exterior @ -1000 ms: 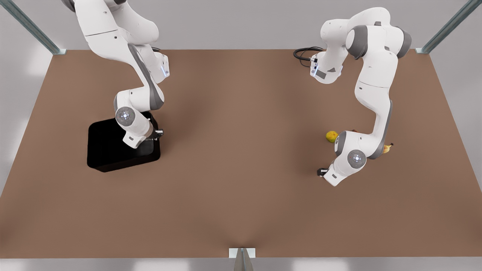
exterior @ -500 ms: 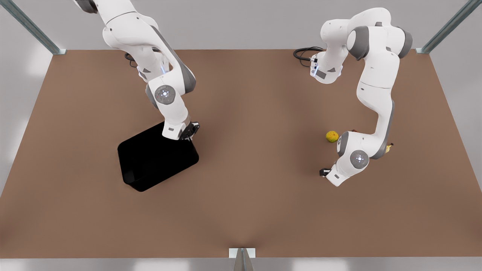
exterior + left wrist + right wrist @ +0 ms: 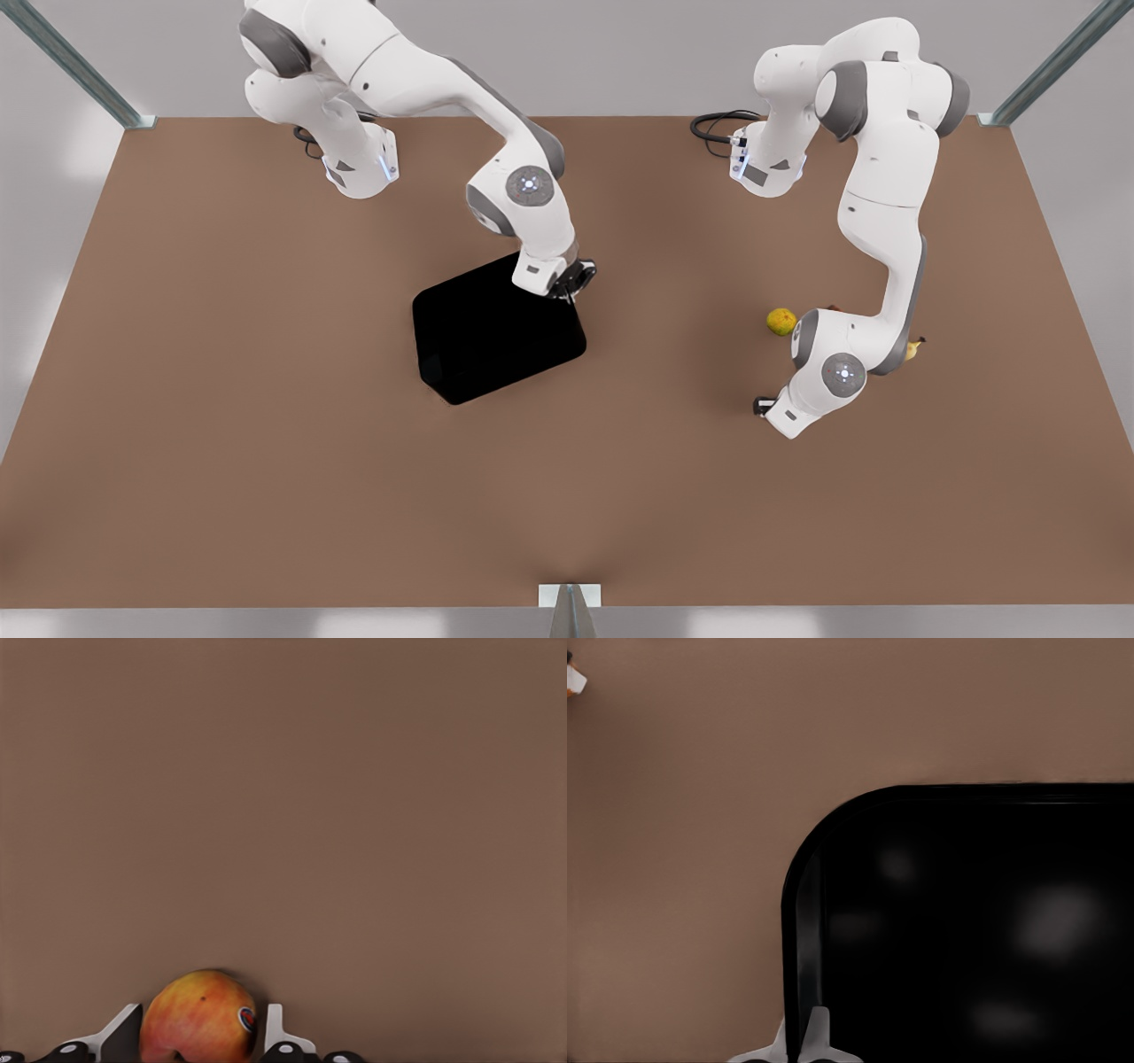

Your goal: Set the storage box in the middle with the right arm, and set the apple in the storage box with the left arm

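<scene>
The storage box (image 3: 496, 332), a shallow black bin, lies near the table's middle, turned askew. My right gripper (image 3: 567, 288) is shut on its wall at the corner toward the front view's right. In the right wrist view the fingertips (image 3: 818, 1032) pinch the box's rim (image 3: 799, 904). The apple (image 3: 199, 1019), reddish-orange with a small sticker, sits between the fingers (image 3: 275, 1028) of my left gripper (image 3: 197, 1041), which is shut on it. In the front view the left gripper (image 3: 762, 406) hangs low over the table at the right, and the arm's hand hides the apple.
A yellow-green fruit (image 3: 780, 321) lies just behind the left arm's hand. A banana (image 3: 911, 348) peeks out from behind that arm. A black cable (image 3: 718, 124) loops at the back edge. Bare brown table (image 3: 567, 496) stretches across the front.
The right arm has carried the storage box from the front view's left to near the middle, turning it on the way. The left arm has barely shifted.
</scene>
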